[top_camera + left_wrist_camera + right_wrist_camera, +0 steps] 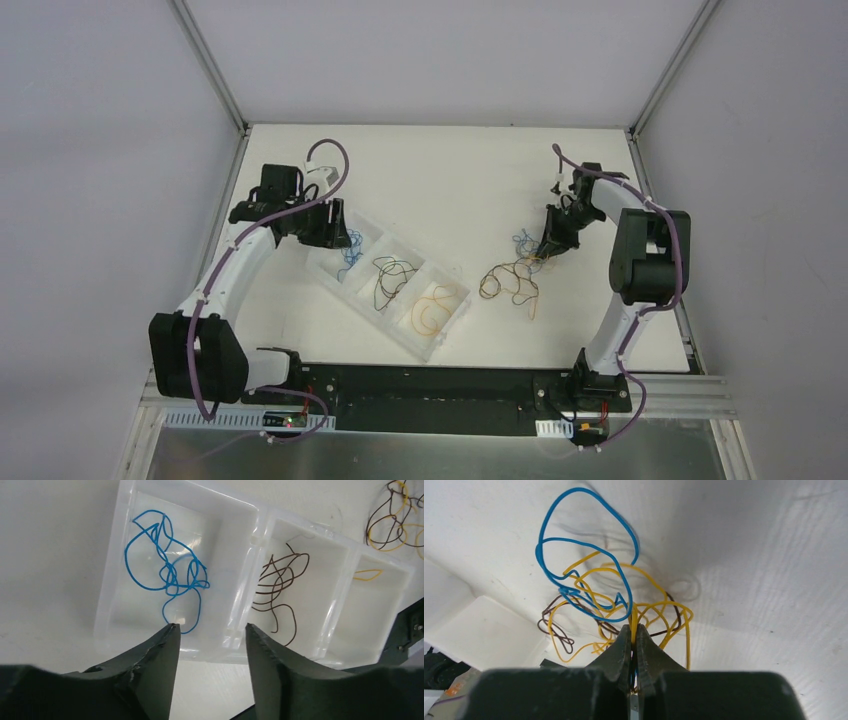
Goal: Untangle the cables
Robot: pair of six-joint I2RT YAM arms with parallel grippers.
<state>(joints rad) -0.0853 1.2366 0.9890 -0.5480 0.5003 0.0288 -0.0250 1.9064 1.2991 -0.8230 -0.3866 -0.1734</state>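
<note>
A tangle of blue, yellow and dark brown cables lies on the white table at the right. My right gripper is shut on a yellow cable of that tangle, with a blue cable looping above it. My left gripper is open and empty above the left end of the clear tray. In the tray, blue cables lie in one compartment, dark brown cables in the middle one, and a yellow cable in the third.
The clear three-compartment tray lies slantwise at the table's middle left. Metal frame posts stand at the back corners. The black base plate runs along the near edge.
</note>
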